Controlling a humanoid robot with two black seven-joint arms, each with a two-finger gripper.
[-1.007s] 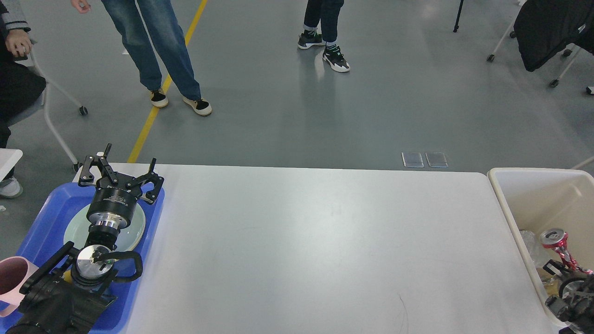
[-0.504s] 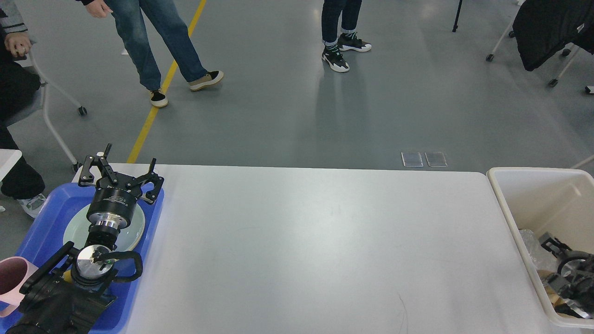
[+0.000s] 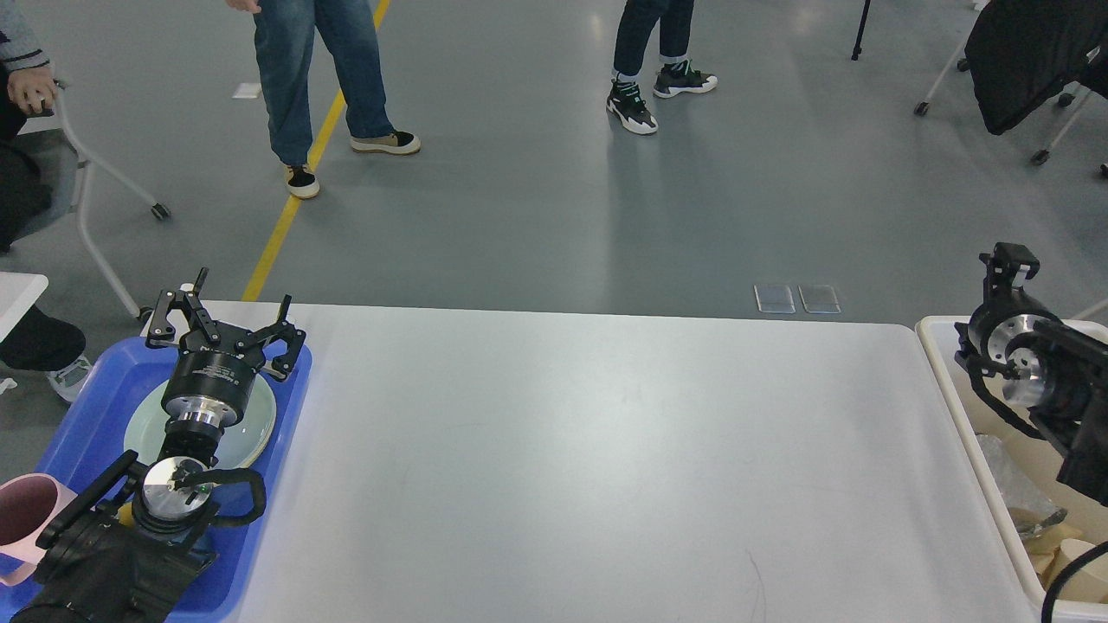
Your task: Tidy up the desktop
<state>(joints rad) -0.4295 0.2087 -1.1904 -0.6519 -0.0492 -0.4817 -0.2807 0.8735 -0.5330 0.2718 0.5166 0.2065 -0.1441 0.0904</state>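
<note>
Desktop: the white desktop (image 3: 589, 459) fills the middle of the view, from 9 to 3 o'clock.
Left gripper: the left gripper (image 3: 223, 318) has its fingers spread apart and holds nothing, at 9 o'clock above the far end of the blue tray (image 3: 286, 433).
Tray contents: a pale green plate (image 3: 251, 428) under the wrist; a pink mug (image 3: 26, 519) at 8 o'clock.
Right gripper: the right gripper (image 3: 1004, 260) is seen end-on at 3 o'clock, above the cream-white bin (image 3: 961, 407); whether its fingers are apart I cannot tell.

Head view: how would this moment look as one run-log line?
desktop: bare | left gripper: open over blue tray | right gripper: above bin, state unclear
</note>
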